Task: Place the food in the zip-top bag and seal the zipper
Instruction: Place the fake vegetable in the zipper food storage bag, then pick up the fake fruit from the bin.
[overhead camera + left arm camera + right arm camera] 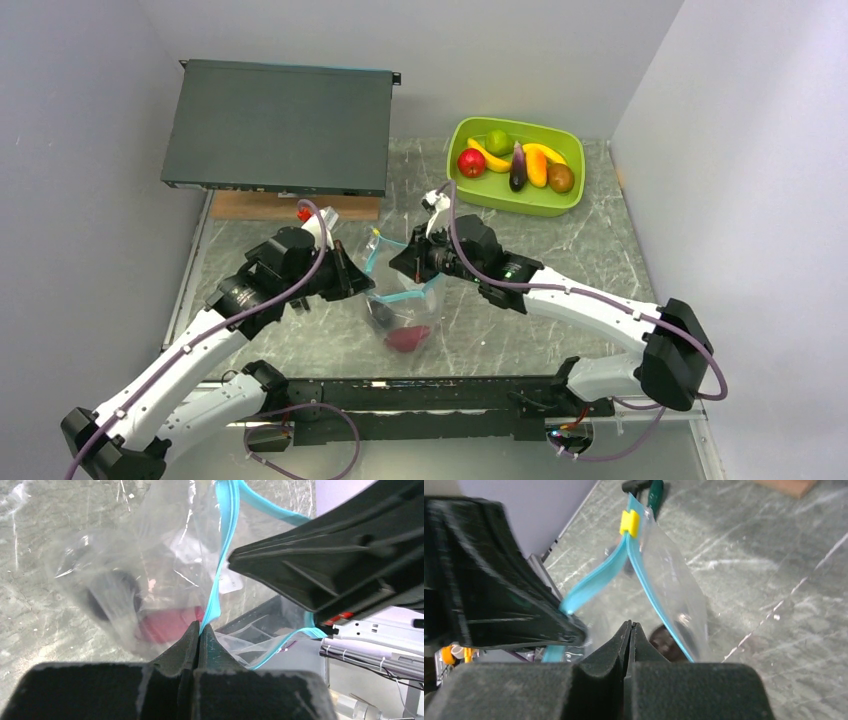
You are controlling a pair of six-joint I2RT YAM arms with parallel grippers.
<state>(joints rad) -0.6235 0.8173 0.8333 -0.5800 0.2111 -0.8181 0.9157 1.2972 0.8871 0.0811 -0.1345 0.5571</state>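
Note:
The clear zip-top bag lies between my two grippers, its mouth spread open. Its teal-blue zipper has a yellow slider at the far end. Inside the bag lie a dark piece and a red piece. My left gripper is shut on one lip of the zipper. My right gripper is shut on nothing, its tips in the bag's open mouth. The rest of the food sits in the lime-green tub: apple, lime, bananas, eggplant, orange piece, kiwi.
A dark flat box rests on a wooden block at the back left. A small red thing sits on my left arm. Grey walls close in the left, back and right sides. The marbled table top runs between tub and right arm.

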